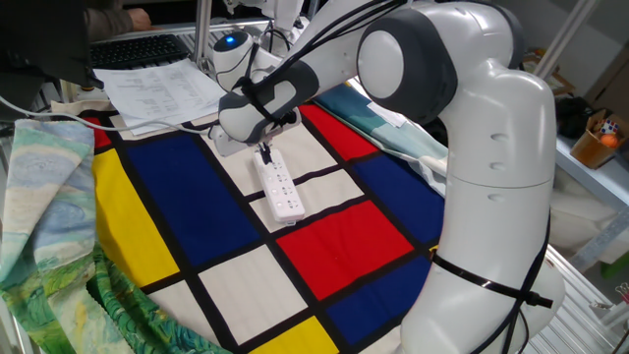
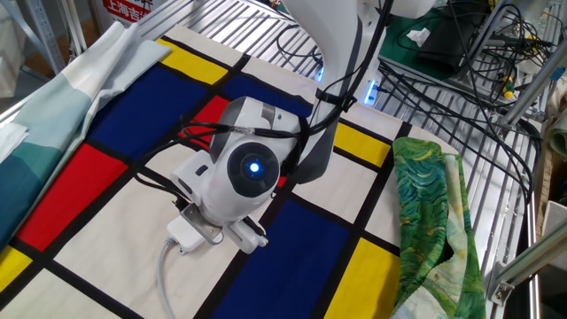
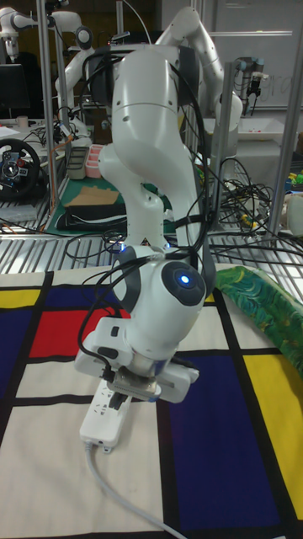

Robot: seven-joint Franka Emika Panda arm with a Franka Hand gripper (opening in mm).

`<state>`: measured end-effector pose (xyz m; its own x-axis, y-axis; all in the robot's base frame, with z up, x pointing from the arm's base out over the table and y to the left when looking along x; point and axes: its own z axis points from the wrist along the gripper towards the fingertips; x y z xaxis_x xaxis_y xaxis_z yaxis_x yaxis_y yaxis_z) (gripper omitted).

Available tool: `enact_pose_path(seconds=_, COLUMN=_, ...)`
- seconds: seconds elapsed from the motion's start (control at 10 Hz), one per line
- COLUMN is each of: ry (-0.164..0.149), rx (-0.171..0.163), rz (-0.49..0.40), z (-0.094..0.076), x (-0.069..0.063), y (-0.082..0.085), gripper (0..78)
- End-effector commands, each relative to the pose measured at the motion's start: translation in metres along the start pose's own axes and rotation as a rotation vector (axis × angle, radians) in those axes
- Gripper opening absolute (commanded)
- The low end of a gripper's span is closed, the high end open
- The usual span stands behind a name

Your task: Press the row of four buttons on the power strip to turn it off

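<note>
The white power strip lies on a white panel of the colour-block tablecloth, and its thin white cord runs off toward the table edge. The four buttons are small but separate along its top. My gripper slants down at the strip's far end, its dark fingertips together in one narrow tip at the strip's top surface. In the other fixed view the wrist hides the fingers and only the strip's cord end shows. The tall fixed view has the fingers low over the strip.
White paper sheets and a keyboard lie at the back. A green patterned cloth hangs at the left edge, at the right in the other fixed view. A teal cloth sits under my arm. Cables cover the metal grid.
</note>
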<state>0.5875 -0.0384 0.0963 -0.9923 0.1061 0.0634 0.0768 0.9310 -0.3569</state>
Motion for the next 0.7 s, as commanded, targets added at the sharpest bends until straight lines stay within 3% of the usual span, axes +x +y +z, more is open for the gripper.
enact_pose_path(seconds=0.1, ry=-0.015, rx=0.005, rz=0.012, z=0.0017, x=-0.0033, y=0.0, gripper=0.0)
enact_pose_path(seconds=0.7, ry=-0.019, rx=0.006, rz=0.018, z=0.0045, x=-0.006, y=-0.0001, gripper=0.0)
